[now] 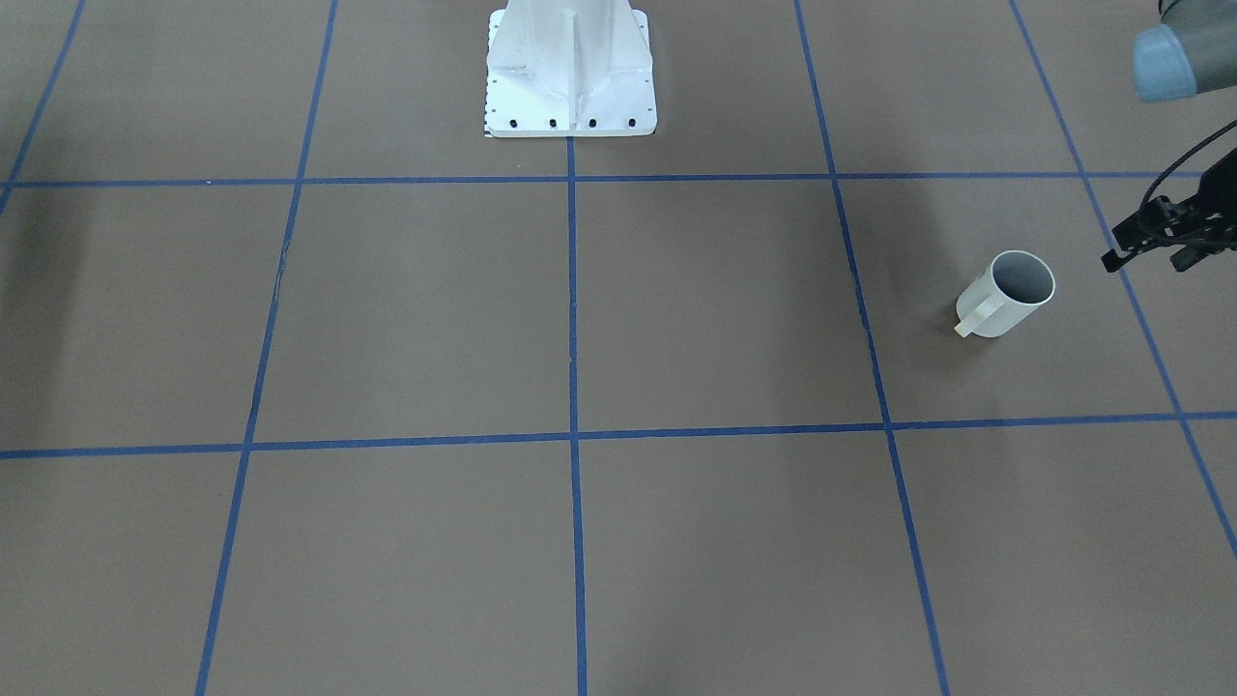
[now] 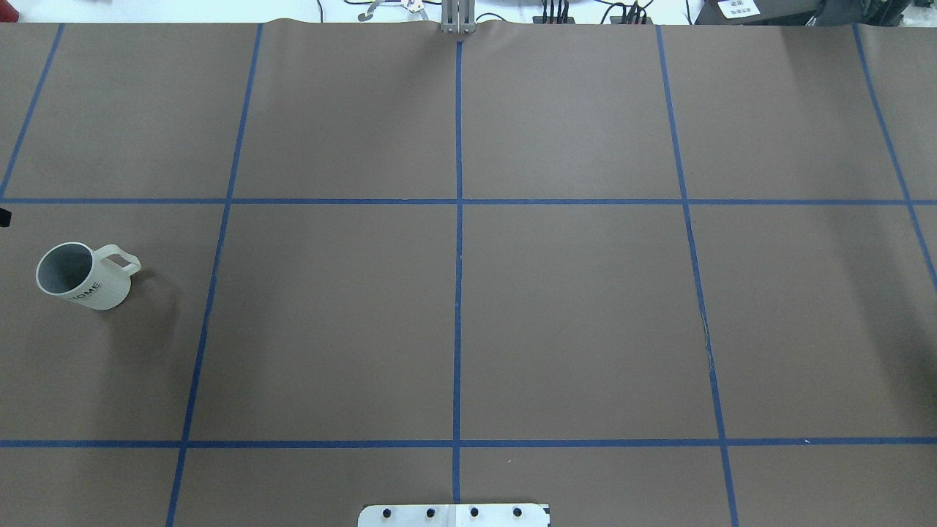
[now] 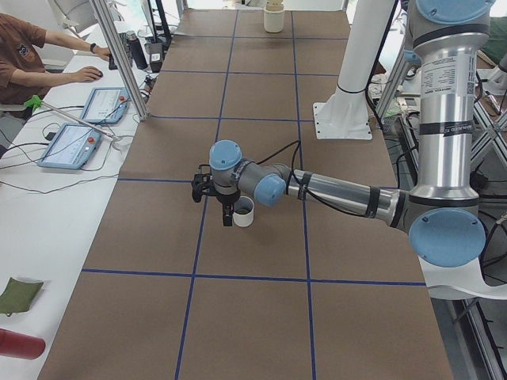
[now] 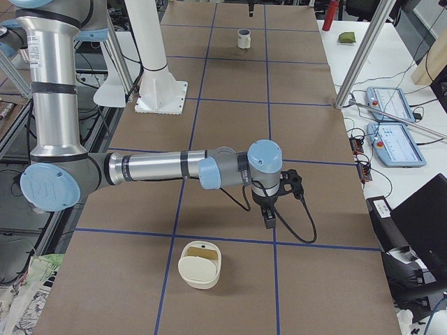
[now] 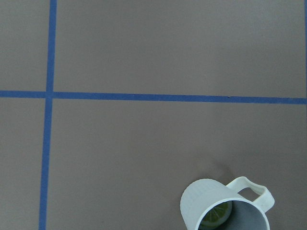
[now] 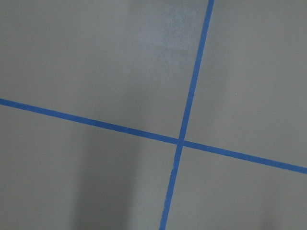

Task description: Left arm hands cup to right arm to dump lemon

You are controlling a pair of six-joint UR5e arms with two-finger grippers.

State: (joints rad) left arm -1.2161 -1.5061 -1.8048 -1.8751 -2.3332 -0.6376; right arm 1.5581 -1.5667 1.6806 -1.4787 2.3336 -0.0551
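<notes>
We see the cup (image 2: 84, 276) as a small white mug with a loop handle and a grey inside. It stands upright on the brown table (image 2: 571, 307), at the robot's left end, in the middle row of squares marked by blue tape lines (image 2: 457, 293). Its handle points toward the table's centre. From the left wrist view we look down into it and find the lemon (image 5: 216, 215) lying on the bottom, dull yellow-green with a ribbed pattern. On the cup's wall we read "HOME" in dark letters. The label on the arm's upright tube is too small for us to read.

The left arm (image 3: 341, 192) reaches out low and nearly level over the table, and its wrist turns the left gripper (image 1: 1150, 259) downward. The gripper is well above the cup's height, on the side away from the centre, without touching it. Its fingertips stand apart and hold nothing. The right arm (image 4: 154, 167) is stretched out level in the same way, with the right gripper (image 4: 269, 216) pointing down over bare table near a tape crossing. We cannot tell whether that gripper is released or clenched.
</notes>
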